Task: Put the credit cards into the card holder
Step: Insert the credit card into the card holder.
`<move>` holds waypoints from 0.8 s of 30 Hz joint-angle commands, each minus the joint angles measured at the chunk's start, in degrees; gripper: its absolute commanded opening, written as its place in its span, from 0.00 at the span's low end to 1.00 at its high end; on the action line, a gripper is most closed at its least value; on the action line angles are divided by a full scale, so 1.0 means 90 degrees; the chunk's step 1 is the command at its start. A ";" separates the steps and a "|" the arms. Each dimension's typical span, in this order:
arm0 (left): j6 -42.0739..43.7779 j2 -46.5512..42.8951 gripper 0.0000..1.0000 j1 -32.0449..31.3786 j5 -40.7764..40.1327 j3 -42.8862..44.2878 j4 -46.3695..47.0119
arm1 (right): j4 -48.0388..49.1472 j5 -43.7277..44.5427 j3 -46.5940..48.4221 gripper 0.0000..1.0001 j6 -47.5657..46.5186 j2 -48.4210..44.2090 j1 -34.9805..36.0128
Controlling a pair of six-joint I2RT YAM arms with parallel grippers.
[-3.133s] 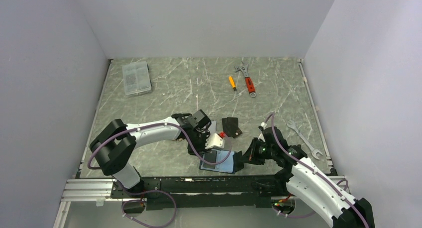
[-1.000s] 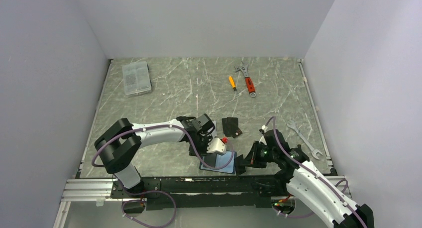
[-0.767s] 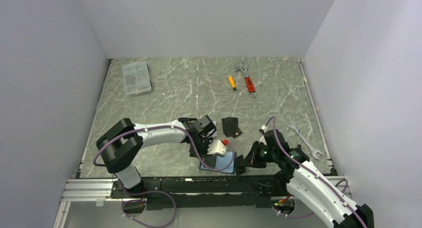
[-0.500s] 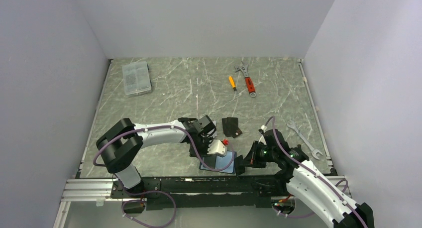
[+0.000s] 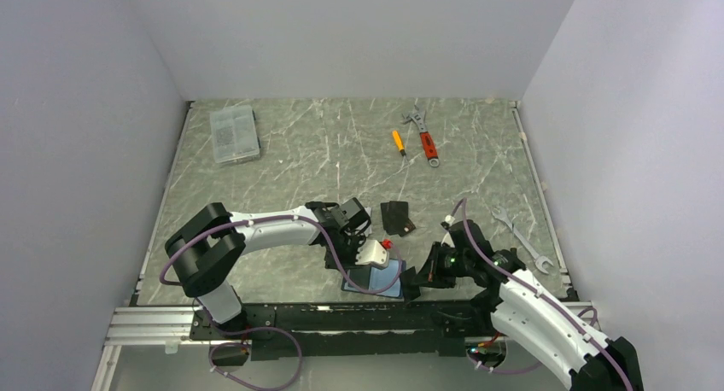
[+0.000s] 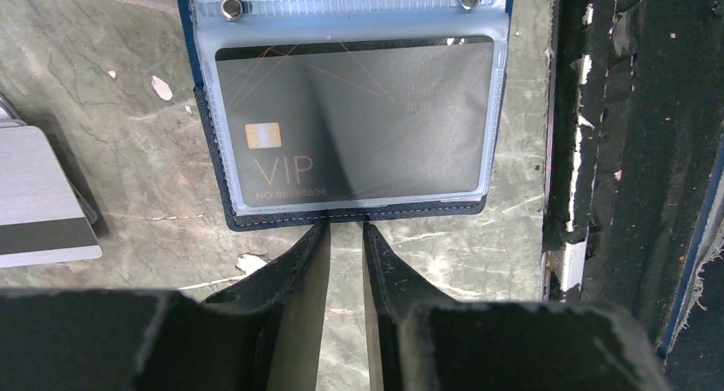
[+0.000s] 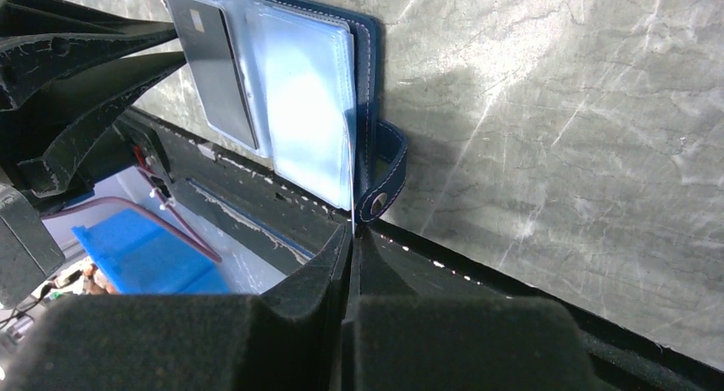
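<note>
The navy card holder (image 6: 282, 219) lies open at the table's near edge (image 5: 376, 280), and a black VIP credit card (image 6: 359, 126) sits inside one of its clear sleeves. My left gripper (image 6: 346, 227) is slightly open with nothing between its fingers, its tips at the holder's edge. My right gripper (image 7: 352, 233) is shut on a black card at the edge of another clear sleeve (image 7: 303, 101) of the card holder (image 7: 369, 84), next to the snap tab. A white-grey striped card (image 6: 38, 195) lies beside the holder. Black cards (image 5: 397, 216) lie farther back.
The black base rail (image 6: 632, 152) runs right beside the holder. A clear plastic box (image 5: 234, 133) sits at the back left. An orange screwdriver (image 5: 398, 142) and a red-handled wrench (image 5: 424, 137) lie at the back. A silver spanner (image 5: 521, 239) lies at the right.
Over three seconds my left gripper has lowered slightly at the holder, and my right gripper has edged left. Within the last second almost nothing moves.
</note>
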 commanded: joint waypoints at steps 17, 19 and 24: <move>0.0232 0.0067 0.25 -0.0035 0.0014 0.0243 -0.0130 | 0.1094 -0.0246 -0.0333 0.00 0.0159 0.0656 0.0199; 0.0240 0.0076 0.24 -0.0035 0.0055 0.0264 -0.0156 | 0.1336 -0.0248 -0.0420 0.00 0.0273 0.0799 0.0304; 0.0261 0.0077 0.24 -0.0035 0.0081 0.0248 -0.0179 | 0.1668 -0.0146 -0.0490 0.00 0.0439 0.1045 0.0563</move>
